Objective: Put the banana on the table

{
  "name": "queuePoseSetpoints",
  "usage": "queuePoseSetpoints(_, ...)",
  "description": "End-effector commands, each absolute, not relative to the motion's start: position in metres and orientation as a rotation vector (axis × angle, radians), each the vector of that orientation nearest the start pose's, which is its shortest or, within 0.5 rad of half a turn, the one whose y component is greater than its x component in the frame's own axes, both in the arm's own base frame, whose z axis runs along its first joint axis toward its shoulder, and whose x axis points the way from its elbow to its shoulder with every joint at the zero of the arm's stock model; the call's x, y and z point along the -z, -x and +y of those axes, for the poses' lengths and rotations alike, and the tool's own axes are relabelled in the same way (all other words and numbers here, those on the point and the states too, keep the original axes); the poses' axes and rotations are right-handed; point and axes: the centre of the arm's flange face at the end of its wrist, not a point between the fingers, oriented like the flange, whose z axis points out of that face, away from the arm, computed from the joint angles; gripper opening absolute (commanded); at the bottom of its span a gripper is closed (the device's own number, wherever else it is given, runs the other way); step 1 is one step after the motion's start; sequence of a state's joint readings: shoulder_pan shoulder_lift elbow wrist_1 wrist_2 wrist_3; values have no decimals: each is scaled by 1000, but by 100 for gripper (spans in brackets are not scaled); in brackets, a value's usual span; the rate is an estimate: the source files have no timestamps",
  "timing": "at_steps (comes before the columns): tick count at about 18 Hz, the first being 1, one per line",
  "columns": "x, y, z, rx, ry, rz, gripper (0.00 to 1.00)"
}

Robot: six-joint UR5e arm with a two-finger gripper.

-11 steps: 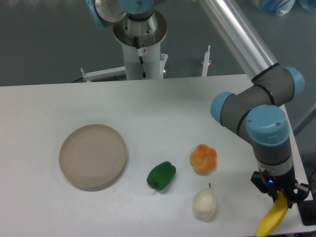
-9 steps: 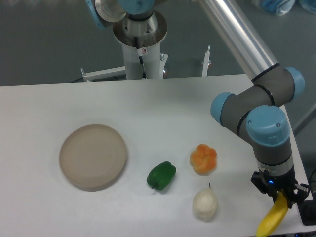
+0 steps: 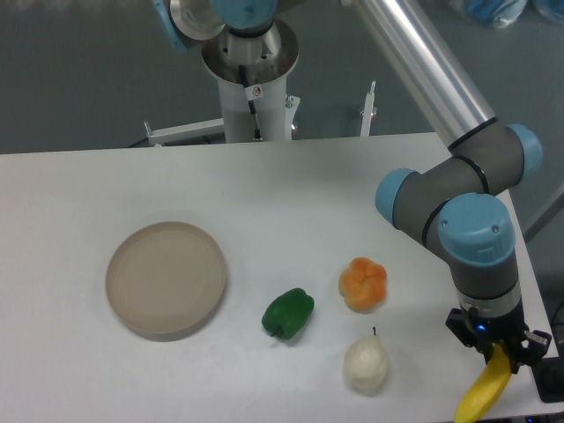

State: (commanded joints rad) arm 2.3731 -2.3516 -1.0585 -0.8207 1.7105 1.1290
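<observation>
Camera view: fixed, looking down across the white table from its front side.
Banana: near the table's front right corner, hanging tilted from its upper end, lower tip toward the front edge; contact with the tabletop not clear.
Gripper: closed around the banana's upper end, fingers pointing down.
Arm pose: silver upper link slanting in from the top, grey elbow with blue caps bent over the right side, wrist column vertical above the banana.
Step in hand, as judged: holding the banana still before carrying it toward the plate.
Doing it well: bring it over to the plate and down until the lower tip rests on the surface, let the body settle flat, then open and lift straight up.
Risk: spot lies close to the right and front edges, so a high drop or a roll could send it off; a shift inward would be safer.
Neighbours: white pear-shaped fruit, orange fruit, green pepper and beige plate, all to the left, apart from the banana.
</observation>
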Motion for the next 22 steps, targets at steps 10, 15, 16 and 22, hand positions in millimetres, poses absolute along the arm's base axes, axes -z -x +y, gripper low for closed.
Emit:
queuePoseSetpoints(10, -350, 477, 600, -624, 2906, 405, 34)
queuePoseSetpoints(15, -365, 423, 551, -479, 2951, 579, 33)
queuePoseSetpoints(16, -357, 414, 533, -447, 2964, 629, 33)
queuePoseSetpoints(22, -350, 383, 437, -286, 2903, 783, 33)
